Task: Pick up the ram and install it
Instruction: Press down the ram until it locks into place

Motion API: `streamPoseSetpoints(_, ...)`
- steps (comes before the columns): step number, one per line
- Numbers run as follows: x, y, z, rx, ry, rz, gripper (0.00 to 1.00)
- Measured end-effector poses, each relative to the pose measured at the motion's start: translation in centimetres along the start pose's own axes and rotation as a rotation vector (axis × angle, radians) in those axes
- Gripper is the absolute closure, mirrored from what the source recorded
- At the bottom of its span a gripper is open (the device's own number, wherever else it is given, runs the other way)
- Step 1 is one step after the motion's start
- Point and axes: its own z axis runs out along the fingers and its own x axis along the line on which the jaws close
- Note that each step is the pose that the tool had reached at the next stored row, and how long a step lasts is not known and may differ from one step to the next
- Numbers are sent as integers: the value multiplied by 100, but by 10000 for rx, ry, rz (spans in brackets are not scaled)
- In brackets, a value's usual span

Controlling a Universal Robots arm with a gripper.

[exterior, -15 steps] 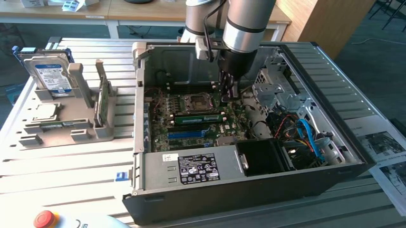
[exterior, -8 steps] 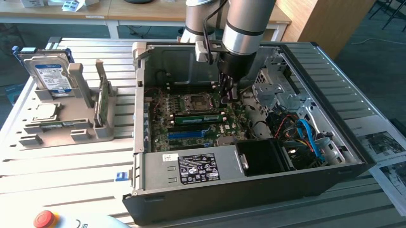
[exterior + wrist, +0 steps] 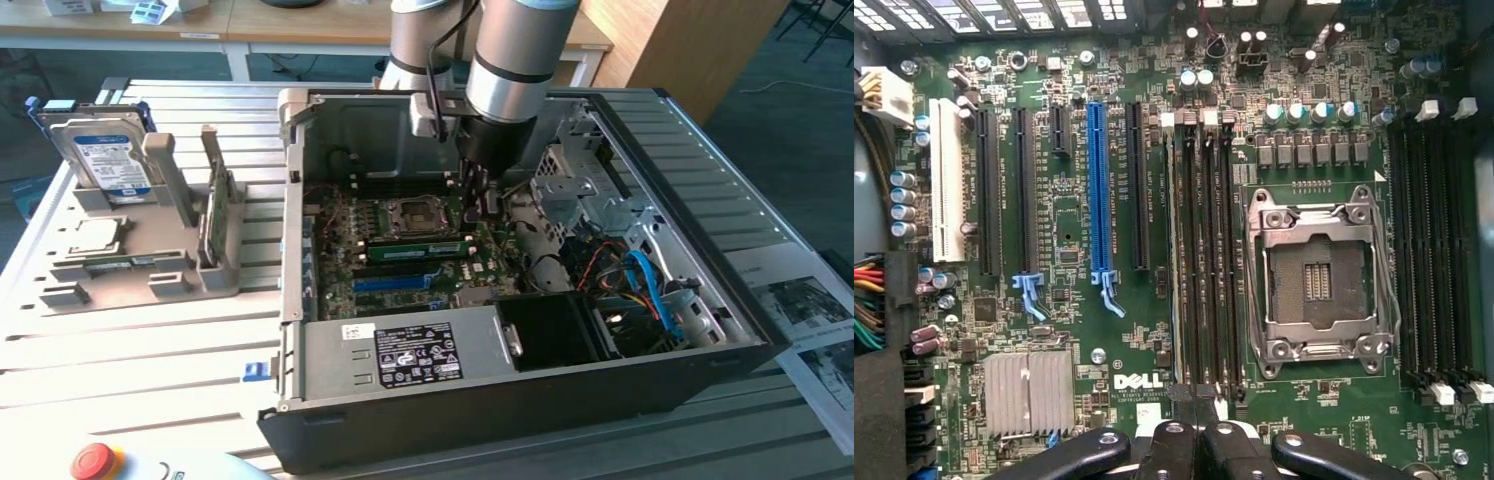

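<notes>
The ram (image 3: pixel 416 250) is a long, thin green stick standing on edge in a memory slot beside the CPU socket (image 3: pixel 407 215) of the open computer case (image 3: pixel 747 330). My gripper (image 3: pixel 481 195) reaches down into the case, above and to the exterior view's right of the ram, apart from it. In the wrist view the gripper (image 3: pixel 1199 405) is shut, its fingertips pressed together with nothing between them. It hovers over one end of the black memory slots (image 3: pixel 1204 250) next to the CPU socket (image 3: pixel 1319 280).
A grey fixture (image 3: pixel 134 275) on the exterior view's left holds a hard drive with a blue label (image 3: pixel 100 150) and an upright green expansion card (image 3: pixel 216 205). The power supply (image 3: pixel 400 350), blue cables (image 3: pixel 641 280) and drive cage (image 3: pixel 587 190) crowd the case. A red stop button (image 3: pixel 96 460) sits near the front.
</notes>
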Motion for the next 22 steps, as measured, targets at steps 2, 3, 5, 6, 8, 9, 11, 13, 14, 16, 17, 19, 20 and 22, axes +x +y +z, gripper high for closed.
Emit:
streamPoseSetpoints(2, 0, 0, 17, 0, 0, 0, 90)
streamPoseSetpoints(3, 0, -1, 25, 0, 0, -1, 90)
streamPoseSetpoints(5, -1, -1, 41, 0, 0, 0, 90)
streamPoseSetpoints(6, -1, -1, 49, -1, 0, -1, 90)
streamPoseSetpoints(8, -1, -2, 65, 0, 0, -1, 90)
streamPoseSetpoints(9, -1, -2, 73, -1, 0, -1, 90)
streamPoseSetpoints(11, -1, -2, 89, -1, 0, -1, 90)
streamPoseSetpoints(13, -1, -3, 106, 0, 0, 0, 90)
streamPoseSetpoints(14, -1, -3, 114, 0, 0, 0, 90)
streamPoseSetpoints(16, -2, -3, 130, 0, -1, -1, 90)
streamPoseSetpoints(17, -2, -4, 137, 0, 0, 0, 90)
streamPoseSetpoints(19, -2, -4, 151, 0, 0, 0, 90)
streamPoseSetpoints(20, -2, -4, 153, -1, 2, 0, 90)
streamPoseSetpoints(22, -1, -4, 154, -2, 4, 0, 90)
